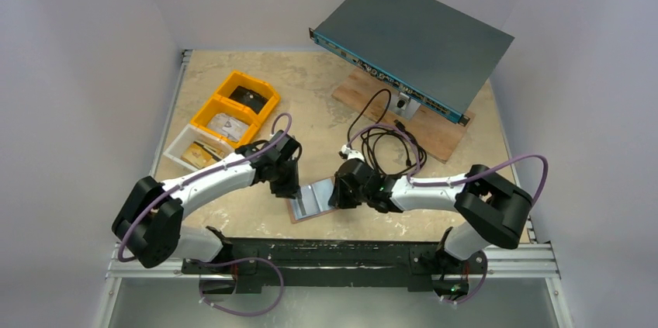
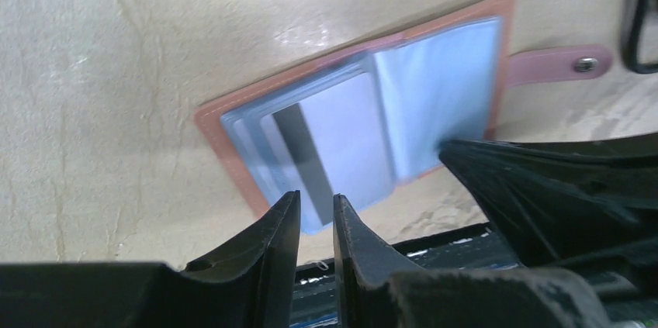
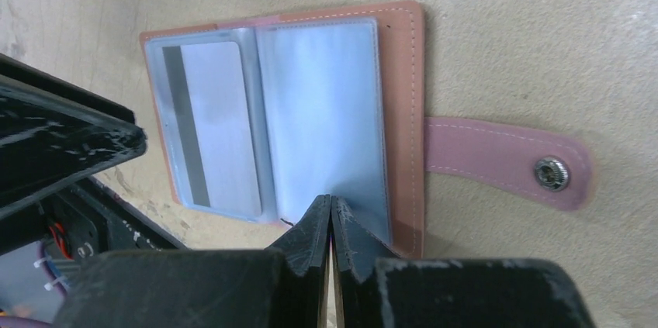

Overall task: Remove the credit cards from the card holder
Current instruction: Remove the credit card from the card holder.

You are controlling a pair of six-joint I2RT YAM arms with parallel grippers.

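The pink card holder (image 1: 314, 198) lies open and flat on the table between both grippers, its snap strap (image 3: 508, 157) stretched out sideways. A pale blue-grey credit card (image 2: 345, 138) with a dark stripe sits in the left-hand sleeve (image 3: 221, 130). My left gripper (image 2: 316, 200) hovers at that card's far edge, open by a narrow gap with nothing between the fingers. My right gripper (image 3: 331, 200) is shut, its tips on the near edge of the right-hand plastic page (image 3: 326, 103). I cannot tell whether a leaf is pinched.
Yellow bins (image 1: 233, 103) and a white bin (image 1: 190, 150) stand at the back left. A grey rack unit (image 1: 411, 33) leans on a wooden board (image 1: 434, 134) at the back right, with a black cable (image 1: 388, 138) coiled behind the right gripper. The metal rail (image 1: 334, 254) runs along the near edge.
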